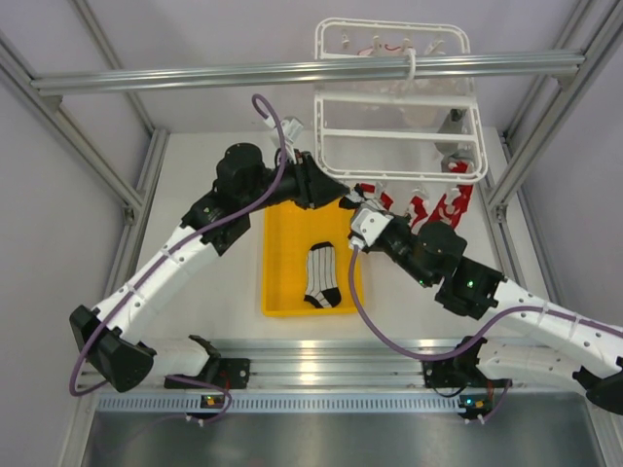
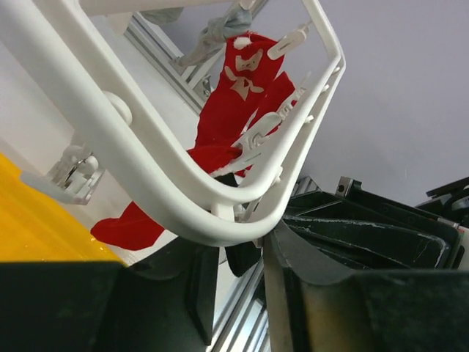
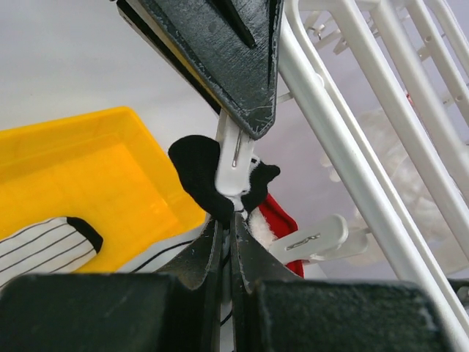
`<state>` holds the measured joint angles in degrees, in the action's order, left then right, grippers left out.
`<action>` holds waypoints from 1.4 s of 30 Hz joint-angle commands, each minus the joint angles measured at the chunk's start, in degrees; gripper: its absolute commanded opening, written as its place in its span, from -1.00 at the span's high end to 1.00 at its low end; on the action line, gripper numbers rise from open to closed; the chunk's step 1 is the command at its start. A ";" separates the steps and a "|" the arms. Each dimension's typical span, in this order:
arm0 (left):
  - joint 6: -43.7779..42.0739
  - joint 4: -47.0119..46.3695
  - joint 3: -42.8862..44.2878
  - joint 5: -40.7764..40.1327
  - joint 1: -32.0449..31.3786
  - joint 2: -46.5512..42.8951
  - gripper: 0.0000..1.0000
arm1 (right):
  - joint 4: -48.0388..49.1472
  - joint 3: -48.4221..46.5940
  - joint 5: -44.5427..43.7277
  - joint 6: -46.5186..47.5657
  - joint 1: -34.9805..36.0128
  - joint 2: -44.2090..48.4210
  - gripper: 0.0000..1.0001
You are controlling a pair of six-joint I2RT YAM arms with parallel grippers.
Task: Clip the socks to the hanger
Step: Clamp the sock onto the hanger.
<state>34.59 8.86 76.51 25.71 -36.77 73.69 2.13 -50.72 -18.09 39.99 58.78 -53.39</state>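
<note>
From above, the left gripper [image 1: 331, 191] is beside the near corner of the hanger [image 1: 394, 134], but I can't tell whether its fingers press the bar. The right arm [image 1: 545, 316] runs off the right edge. In the right wrist view, 1 striped sock [image 3: 40, 246] is cut by the left edge. The black-toed sock [image 3: 192, 172] sits mostly behind a clip [image 3: 233, 165] and the right gripper [image 3: 229, 227].

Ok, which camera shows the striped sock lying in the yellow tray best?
Top external: the whole striped sock lies flat in the yellow tray. Right wrist catches only its black-tipped end at the frame edge; left wrist shows tray, no sock.
</note>
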 commanded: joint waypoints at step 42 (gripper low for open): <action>-25.09 -20.99 -10.15 11.91 3.03 -6.98 -0.12 | -14.96 1.68 21.07 -11.42 -22.05 10.58 0.90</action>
<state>16.23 -7.16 65.45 38.79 -31.51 66.59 -11.88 -45.71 0.40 30.22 37.78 -43.03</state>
